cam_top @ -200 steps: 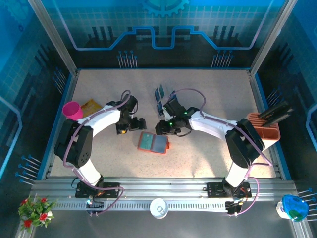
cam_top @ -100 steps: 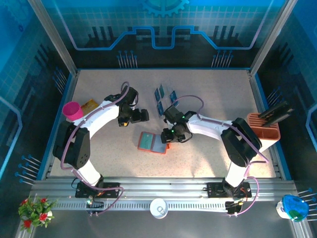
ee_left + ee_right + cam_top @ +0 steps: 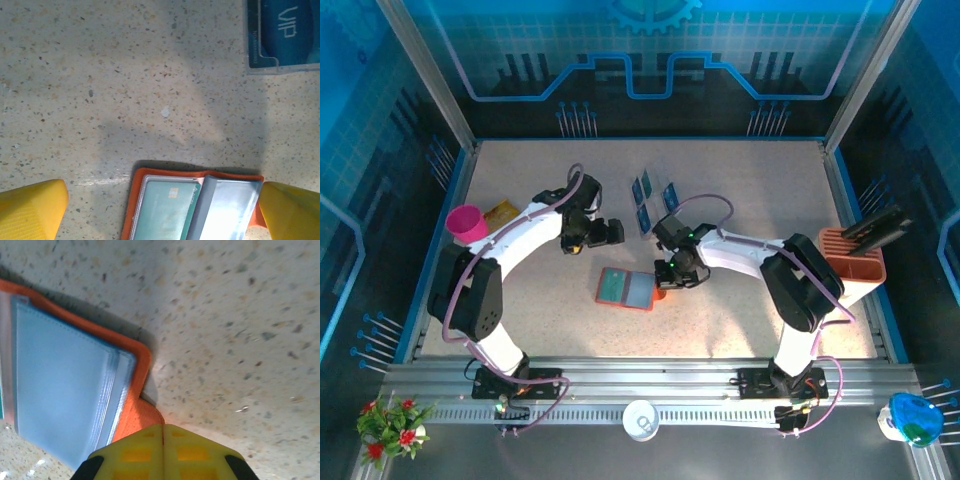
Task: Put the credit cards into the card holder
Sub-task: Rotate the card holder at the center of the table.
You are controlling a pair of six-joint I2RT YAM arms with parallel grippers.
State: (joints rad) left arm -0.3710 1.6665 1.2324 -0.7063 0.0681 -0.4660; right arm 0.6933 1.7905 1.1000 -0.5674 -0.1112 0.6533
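- Left arm reaches out from its base, elbow bowed outward, wrist turned in toward the centre. The left end effector [image 3: 604, 233] hangs above bare tabletop [image 3: 740, 190] with its jaws spread wide, holding nothing.
- The card holder [image 3: 628, 289] lies open and flat near the middle, just nearer than the left end effector. One teal card [image 3: 167, 207] sits in its left window pocket. It looks soft and light and would likely skid if pushed, so it needs pinning at an edge or the tab.
- The credit cards [image 3: 652, 203] stand farther back in a clear rack. One blue card [image 3: 285, 30] reads "VIP". They are judged thin, stiff, light and slick. Best taken across the exposed upper edge, pads on both faces.
- Right arm stretches low, forearm angled left, wrist pitched down. The right end effector [image 3: 162, 450] is closed, tips at the holder's orange tab. Whether the tab is pinched cannot be told.
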